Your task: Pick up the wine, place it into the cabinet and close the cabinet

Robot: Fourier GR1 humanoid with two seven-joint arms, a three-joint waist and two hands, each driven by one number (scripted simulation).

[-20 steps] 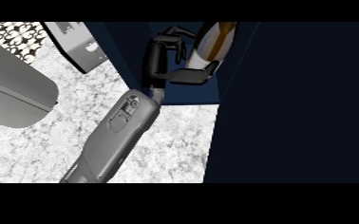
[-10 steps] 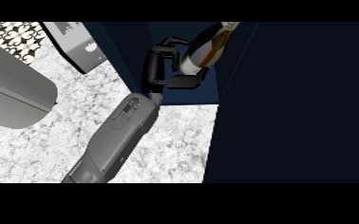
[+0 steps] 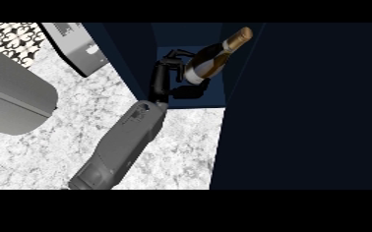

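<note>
The wine bottle (image 3: 215,58) is dark with a white band and gold foil on its neck. It is tilted, neck pointing up and to the right, inside the open dark blue cabinet (image 3: 195,103). My left hand (image 3: 164,77) reaches into the cabinet from the lower left and is shut on the bottle's lower body, fingers curled over it and thumb beneath. The bottle's base shows between the fingers and thumb. The grey forearm (image 3: 120,145) lies across the marble counter. My right hand does not show.
The cabinet's wide dark door panel (image 3: 298,108) fills the right side. A grey box-like appliance (image 3: 76,49) stands at the upper left beside patterned tiles (image 3: 22,37). A large rounded grey shape (image 3: 22,98) sits at the left edge on the marble counter (image 3: 73,113).
The hand has pushed deeper into the cabinet with the bottle. The bottle shows more fully now, its gold neck lower in the view.
</note>
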